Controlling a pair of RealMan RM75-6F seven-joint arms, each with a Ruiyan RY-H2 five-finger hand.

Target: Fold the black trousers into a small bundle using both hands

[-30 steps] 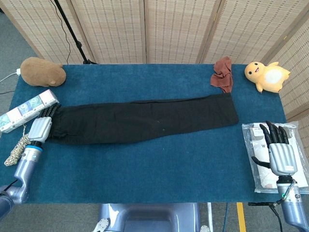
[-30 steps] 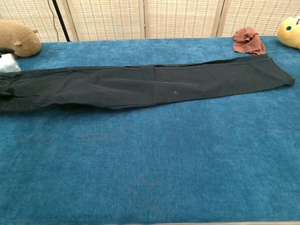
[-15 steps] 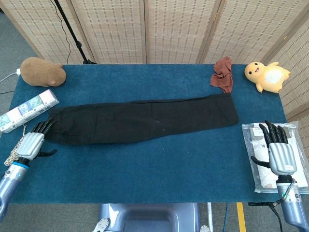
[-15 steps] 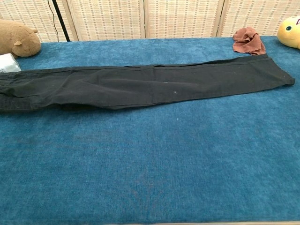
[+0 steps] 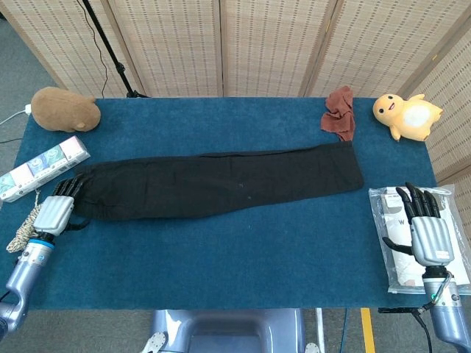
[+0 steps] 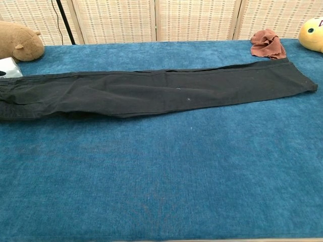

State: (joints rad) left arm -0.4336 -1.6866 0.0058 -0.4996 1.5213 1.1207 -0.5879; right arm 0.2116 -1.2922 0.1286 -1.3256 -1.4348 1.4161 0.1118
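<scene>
Left hand [image 5: 55,212] sits at the bench's left edge in my head view, silver back plate up, dark fingers spread and reaching onto the near corner of the trousers' left end. I see it holding nothing; whether the fingertips press the cloth I cannot tell. My chest view shows only a dark fingertip of it.

Far left items: a coil of pale braided rope [image 5: 26,228] just beside that hand, partly under its wrist; a flat printed box [image 5: 44,168] hanging off the bench edge, seen only as a white corner in the chest view; a brown plush animal [image 5: 65,109], rounded and furry, at the back left corner.

Black trousers [image 5: 221,183] lie flat and full length across the blue bench [image 5: 235,257], a long band of matte woven cloth, slightly angled, the right end further back. The chest view cuts off their left end. A few pale specks show mid-length. The bench cover looks like short-pile fabric.

Right side: a crumpled rust-brown cloth [image 5: 340,112] touching the trousers' far right corner; a yellow plush duck [image 5: 405,115], cropped in the chest view; a clear plastic bag [image 5: 390,243] with white contents, print unreadable.

Right hand [image 5: 428,234] rests over that bag, fingers extended and apart, empty.
</scene>
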